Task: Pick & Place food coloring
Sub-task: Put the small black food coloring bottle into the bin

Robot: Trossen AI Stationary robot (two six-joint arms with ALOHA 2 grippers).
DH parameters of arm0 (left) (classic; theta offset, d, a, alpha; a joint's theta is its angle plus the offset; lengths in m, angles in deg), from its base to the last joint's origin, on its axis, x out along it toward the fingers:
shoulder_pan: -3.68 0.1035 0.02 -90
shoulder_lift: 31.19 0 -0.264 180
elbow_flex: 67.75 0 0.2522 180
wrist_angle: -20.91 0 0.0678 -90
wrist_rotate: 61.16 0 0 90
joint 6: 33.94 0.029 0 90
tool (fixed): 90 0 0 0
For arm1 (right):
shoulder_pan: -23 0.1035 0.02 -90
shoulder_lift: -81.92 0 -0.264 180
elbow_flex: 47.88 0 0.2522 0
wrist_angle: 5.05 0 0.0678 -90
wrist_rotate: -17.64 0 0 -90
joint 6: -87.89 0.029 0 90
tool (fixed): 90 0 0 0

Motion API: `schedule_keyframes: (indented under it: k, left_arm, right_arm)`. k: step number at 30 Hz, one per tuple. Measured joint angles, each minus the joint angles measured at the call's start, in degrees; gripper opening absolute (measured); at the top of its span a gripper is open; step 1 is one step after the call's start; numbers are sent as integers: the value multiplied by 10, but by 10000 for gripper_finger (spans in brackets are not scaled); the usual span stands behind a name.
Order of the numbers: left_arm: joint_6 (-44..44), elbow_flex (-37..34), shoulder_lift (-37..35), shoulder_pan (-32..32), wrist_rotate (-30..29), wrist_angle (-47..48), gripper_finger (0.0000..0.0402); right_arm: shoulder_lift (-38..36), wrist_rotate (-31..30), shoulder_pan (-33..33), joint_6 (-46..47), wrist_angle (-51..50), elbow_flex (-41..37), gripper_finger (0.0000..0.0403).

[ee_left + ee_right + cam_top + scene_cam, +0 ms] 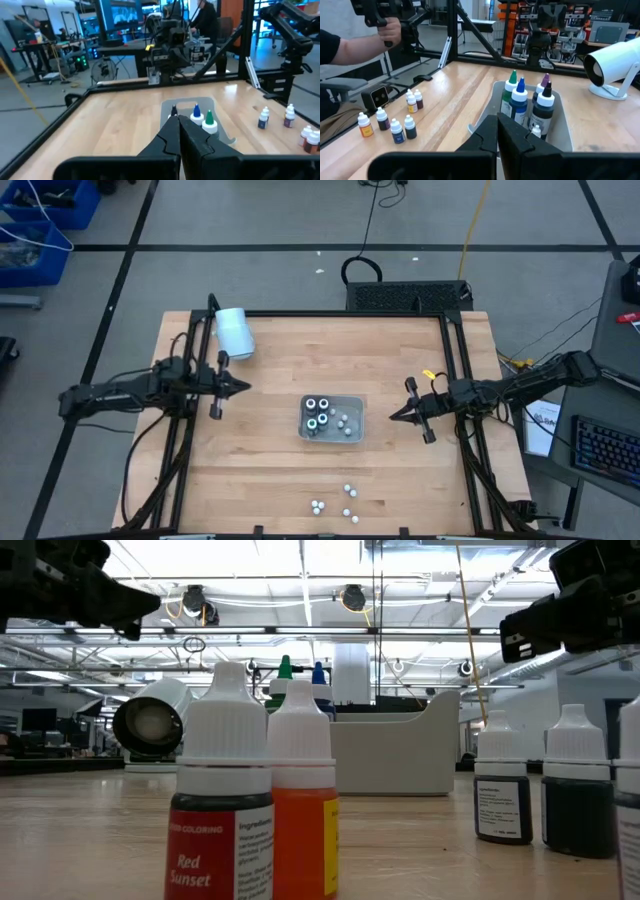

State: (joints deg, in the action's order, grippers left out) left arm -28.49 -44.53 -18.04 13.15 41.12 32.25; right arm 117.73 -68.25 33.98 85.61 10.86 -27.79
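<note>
High view shows both grippers, left (243, 387) and right (393, 416), jaws closed and empty, flanking the tray (332, 435); approach the loose food coloring bottles (347, 502) vertically, opening first.

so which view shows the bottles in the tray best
The right wrist view: the tray holds four tall bottles with green, blue, purple and black caps, plus a small one. The left wrist view shows only a black, a blue and a green cap behind the jaws. The high view shows just tops; the low view mostly the tray wall.
</note>
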Motion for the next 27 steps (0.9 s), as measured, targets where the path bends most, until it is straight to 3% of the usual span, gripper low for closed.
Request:
schedule_keyframes:
  k: [7, 14, 19, 23, 27]
  left_arm:
    - [-6, -2, -41, -2, -20, 61, 1]
    - [-2, -72, -42, -2, -34, -37, 1]
    - [-26, -89, -39, -2, -42, -63, 9]
    - [-66, -89, -38, -2, -56, -61, 17]
    - [-71, -89, -38, -2, -59, -58, 19]
  right_arm:
    - [2, 0, 0, 0, 11, 0, 0]
    - [9, -5, 0, 14, 19, 0, 0]
    - [17, -71, 0, 28, 17, 1, 0]
    - [46, -79, 14, 42, -24, 37, 0]
    - [108, -141, 55, 50, -151, 127, 0]
